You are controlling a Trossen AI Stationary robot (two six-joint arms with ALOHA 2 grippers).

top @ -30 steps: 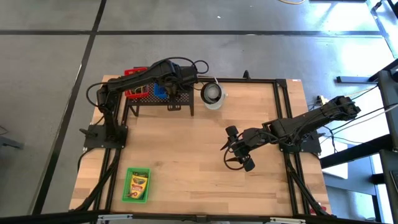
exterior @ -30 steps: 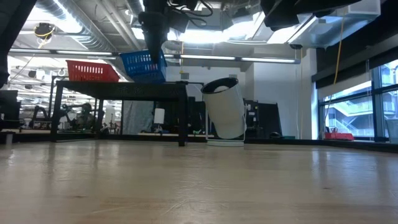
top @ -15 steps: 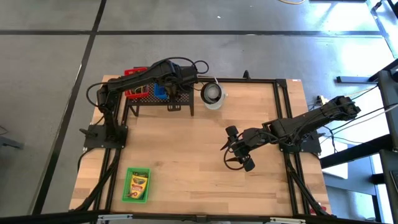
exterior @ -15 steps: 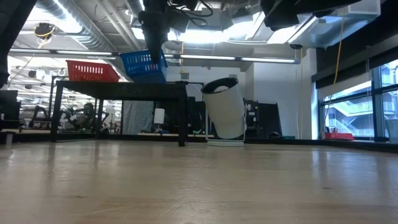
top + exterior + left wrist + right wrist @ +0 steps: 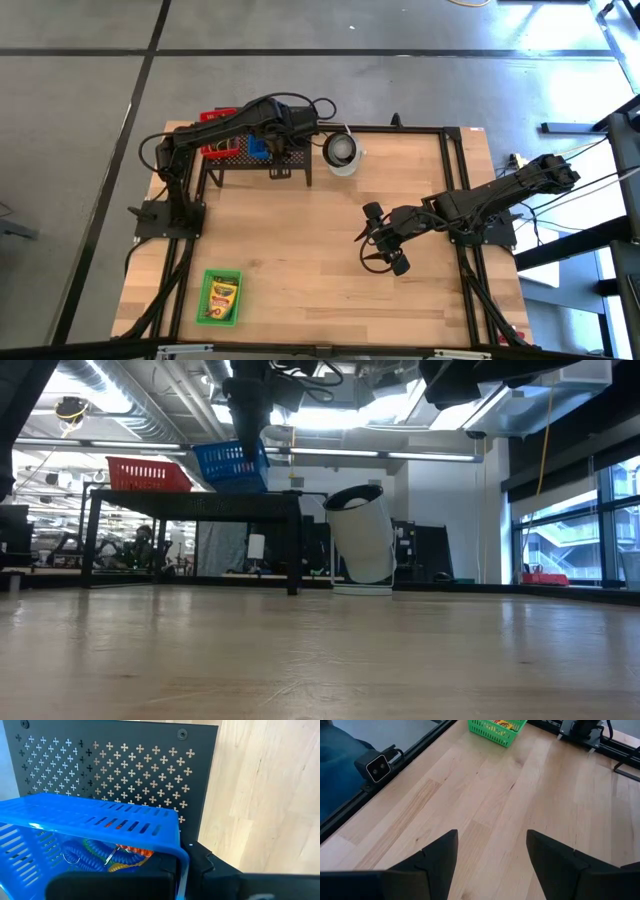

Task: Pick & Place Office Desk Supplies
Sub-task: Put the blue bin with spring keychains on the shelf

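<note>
A blue slotted basket (image 5: 95,822) with coloured loops (image 5: 107,855) inside hangs tilted over the black mesh stand (image 5: 262,160), at the table's far left. My left gripper (image 5: 187,870) is shut on the basket and comes down on it from above (image 5: 248,410). In the low view the blue basket (image 5: 232,465) is at the stand's top (image 5: 190,500). I cannot tell whether it touches the stand. My right gripper (image 5: 372,250) hangs open above bare table right of the middle, and nothing lies between its fingers (image 5: 440,855). My left gripper has the blue basket by the top rim of one wall, at a corner (image 5: 179,851), with one finger inside and one outside. The fingers point steeply down from above. The basket hangs tilted below them, over the stand's top.
A red basket (image 5: 213,148) stands on the stand to the left of the blue one. A white round cup (image 5: 341,150) stands just right of the stand. A green basket with a crayon box (image 5: 221,297) lies near the front left corner. The middle of the table is bare wood.
</note>
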